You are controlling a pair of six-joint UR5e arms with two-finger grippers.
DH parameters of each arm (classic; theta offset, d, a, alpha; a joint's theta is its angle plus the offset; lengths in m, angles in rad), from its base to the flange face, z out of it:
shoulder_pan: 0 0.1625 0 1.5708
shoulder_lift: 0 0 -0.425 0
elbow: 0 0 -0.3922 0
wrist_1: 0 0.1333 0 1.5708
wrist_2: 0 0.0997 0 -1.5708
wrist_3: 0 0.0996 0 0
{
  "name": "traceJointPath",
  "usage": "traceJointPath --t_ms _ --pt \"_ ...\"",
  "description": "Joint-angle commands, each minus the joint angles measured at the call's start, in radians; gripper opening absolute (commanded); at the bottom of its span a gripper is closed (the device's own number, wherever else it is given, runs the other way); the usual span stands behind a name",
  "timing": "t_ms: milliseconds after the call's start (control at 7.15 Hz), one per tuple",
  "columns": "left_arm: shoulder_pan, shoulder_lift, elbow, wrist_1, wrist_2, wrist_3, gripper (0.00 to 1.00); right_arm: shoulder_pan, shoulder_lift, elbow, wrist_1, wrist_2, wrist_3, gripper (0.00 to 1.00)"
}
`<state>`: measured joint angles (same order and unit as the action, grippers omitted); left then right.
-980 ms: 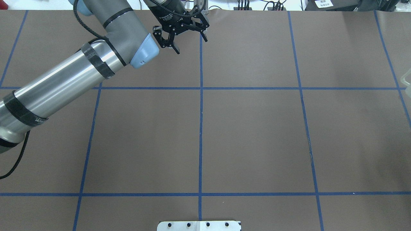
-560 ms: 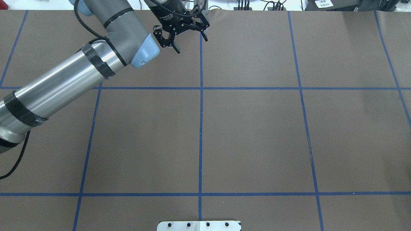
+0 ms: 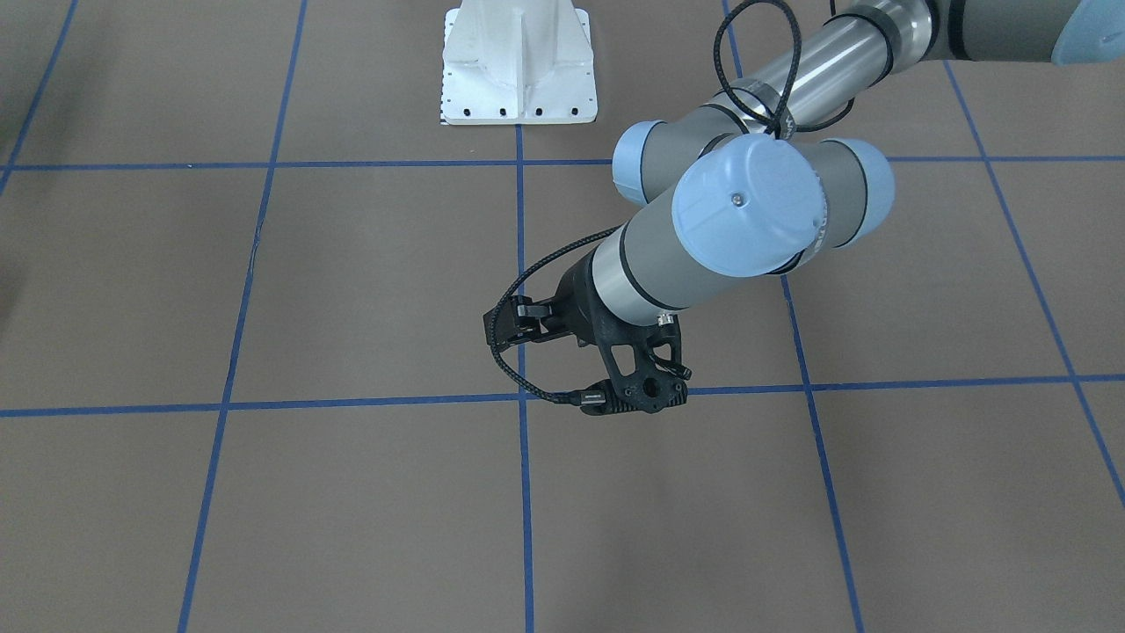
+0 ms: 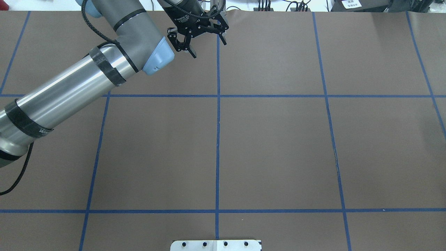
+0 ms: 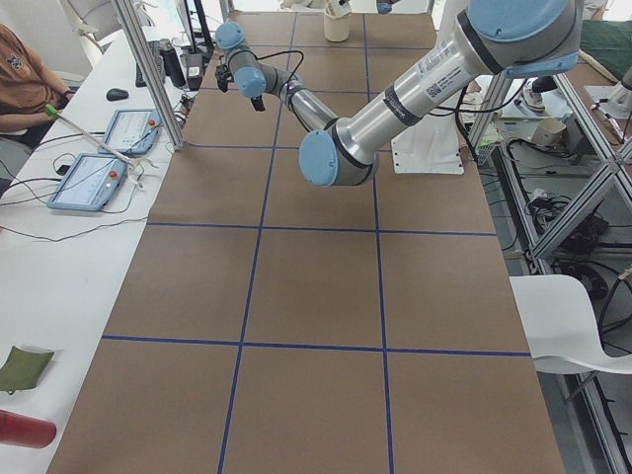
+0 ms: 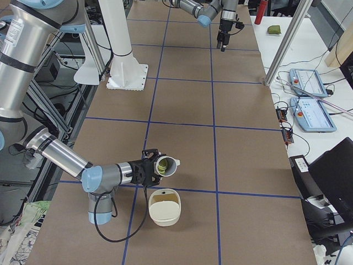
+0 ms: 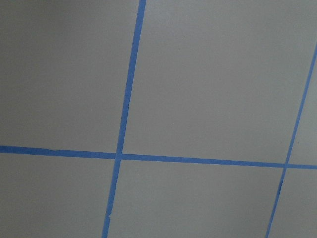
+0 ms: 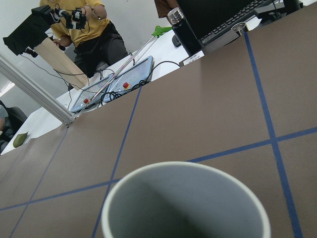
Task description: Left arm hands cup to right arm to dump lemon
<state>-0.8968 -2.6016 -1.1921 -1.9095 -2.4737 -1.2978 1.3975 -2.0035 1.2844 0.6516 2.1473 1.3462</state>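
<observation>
Cup (image 6: 171,167) sits tipped sideways at the right gripper (image 6: 151,168), lemon (image 6: 162,164) in its mouth and a cream bowl (image 6: 164,207) at its 6 o'clock; those fingers clamp it. The left gripper (image 4: 209,49), fingers spread and empty, hangs at the tabletop's (image 4: 271,146) 12 o'clock.
</observation>
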Motion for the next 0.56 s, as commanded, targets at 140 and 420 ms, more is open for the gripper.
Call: traceJointPath --t_ms 140,420 --pt "0.001 -0.006 -0.001 0.001 0.013 0.0 1.0 0.021 0.011 -0.068 0.111 0.0 0.282 0.16" --pt "0.001 -0.005 -0.009 -0.002 0.065 0.018 1.0 0.034 0.017 -0.083 0.115 -0.004 0.423 0.17"
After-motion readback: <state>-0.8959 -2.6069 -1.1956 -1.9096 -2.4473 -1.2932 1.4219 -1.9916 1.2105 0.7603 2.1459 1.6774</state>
